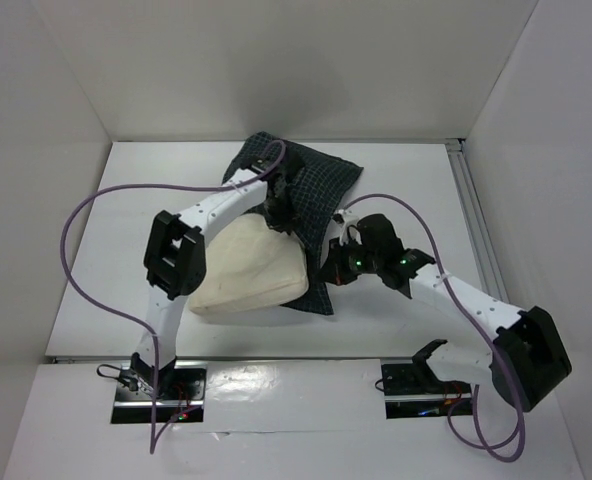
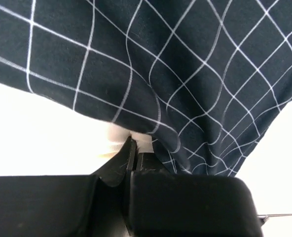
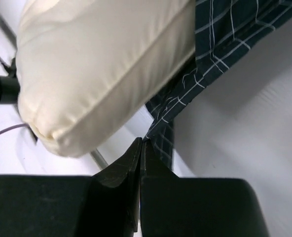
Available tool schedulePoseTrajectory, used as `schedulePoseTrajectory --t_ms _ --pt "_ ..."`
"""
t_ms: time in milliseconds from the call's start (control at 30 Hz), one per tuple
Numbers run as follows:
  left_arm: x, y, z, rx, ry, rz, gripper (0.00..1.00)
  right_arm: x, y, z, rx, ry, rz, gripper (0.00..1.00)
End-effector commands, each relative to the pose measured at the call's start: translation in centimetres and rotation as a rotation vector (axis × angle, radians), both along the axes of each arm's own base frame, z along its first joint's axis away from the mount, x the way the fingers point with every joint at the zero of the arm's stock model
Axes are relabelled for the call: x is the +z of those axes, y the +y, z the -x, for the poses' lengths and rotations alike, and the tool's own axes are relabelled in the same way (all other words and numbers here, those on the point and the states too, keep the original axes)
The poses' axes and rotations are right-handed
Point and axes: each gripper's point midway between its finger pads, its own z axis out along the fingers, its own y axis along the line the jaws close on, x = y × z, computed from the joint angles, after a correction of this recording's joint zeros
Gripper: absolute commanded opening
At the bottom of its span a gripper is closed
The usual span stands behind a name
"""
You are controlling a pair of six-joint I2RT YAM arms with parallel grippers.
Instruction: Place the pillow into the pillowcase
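White walls are seen on three sides of a white table [image 1: 116, 250], on which the work is laid out. The pillow [image 1: 246, 275] is found near the middle of the table, its cream bulk mostly bare and turned toward the arms. The pillowcase [image 1: 321, 178] is bunched over the far end of the pillow and is draped down its right side as a narrow checked strip.

The left gripper [image 2: 133, 151] is seen with its fingers pressed together. The checked cloth is puckered toward their tips, but a little of the pillow's cream fabric is judged to be pinched there. The right gripper [image 3: 141, 146] is likewise closed, and the lower hem of the pillowcase is drawn to a point right at its tips, so a hold on that hem is judged likely.

Only the far end of the pillow is judged to be covered, and how deep it sits inside cannot be told. Most of the cushion is yet to be sleeved. The opening is to be pulled toward the near edge, over the exposed length, until the cream fabric is hidden and the corners are seated.
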Motion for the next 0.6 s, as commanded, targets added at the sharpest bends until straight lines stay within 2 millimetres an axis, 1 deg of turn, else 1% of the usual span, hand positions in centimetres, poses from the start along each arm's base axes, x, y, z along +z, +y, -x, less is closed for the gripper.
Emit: schedulePoseTrajectory --t_ms 0,33,67,100,133,167,200,233,267,300,333,367,400,433,467,500,533,567 --pt "-0.4 -1.1 -5.4 0.111 -0.201 -0.049 0.0 0.0 -1.3 5.1 0.029 0.159 0.03 0.0" --pt "-0.4 -1.0 -5.3 0.09 -0.202 -0.058 0.0 0.2 -2.7 4.3 -0.05 0.132 0.078 0.0" --pt "0.4 -1.7 -4.8 0.051 -0.212 -0.048 0.0 0.6 -3.1 4.4 -0.066 0.14 0.075 0.0" --pt "0.0 -1.6 -4.3 0.014 -0.203 -0.053 0.04 1.2 -3.9 3.1 -0.131 0.102 0.104 0.0" --pt "0.4 -2.9 -3.2 -0.052 -0.199 -0.026 0.21 1.4 -4.7 2.5 -0.177 0.095 0.133 0.0" --pt "0.7 -2.9 -2.5 -0.146 -0.196 -0.032 0.29 1.3 -5.5 2.6 -0.201 0.111 0.173 0.15" --pt "1.6 -3.4 -1.1 -0.211 -0.197 -0.016 0.4 1.7 -6.4 1.7 -0.244 0.081 0.206 0.4" --pt "2.0 -4.1 0.3 -0.266 -0.193 -0.005 0.48 3.1 -6.4 1.0 -0.265 0.047 0.201 0.65" --pt "2.3 -4.2 2.1 -0.347 -0.167 0.003 0.62 3.8 -6.5 0.4 -0.282 0.025 0.2 0.69" --pt "1.4 -3.6 4.2 -0.392 -0.119 -0.007 0.65 4.3 -6.7 -0.3 -0.307 0.005 0.211 0.72" --pt "3.2 -3.5 5.5 -0.424 -0.137 0.019 0.68 6.0 -6.4 -0.9 -0.311 -0.028 0.183 0.72" --pt "3.6 -3.4 7.0 -0.458 -0.105 0.057 0.72 5.8 -6.4 -1.3 -0.313 -0.022 0.207 0.72" --pt "2.8 -2.4 8.9 -0.5 -0.058 0.053 0.72 6.2 -6.3 -1.9 -0.314 -0.038 0.215 0.72" --pt "3.2 -2.0 9.8 -0.505 -0.056 0.067 0.72 7.2 -5.9 -2.5 -0.316 -0.055 0.201 0.72" --pt "5.3 -1.3 10.6 -0.514 -0.105 0.086 0.7 6.9 -5.4 -2.8 -0.299 -0.047 0.218 0.75" --pt "5.9 -0.1 10.9 -0.496 -0.121 0.083 0.65 7.4 -4.6 -3.4 -0.287 -0.068 0.201 0.8" --pt "5.3 1.6 11.8 -0.475 -0.101 0.072 0.55 8.2 -3.5 -3.9 -0.272 -0.09 0.183 0.81" --pt "5.8 4.0 11.0 -0.391 -0.119 0.066 0.52 8.6 -1.8 -3.7 -0.236 -0.114 0.184 0.82"
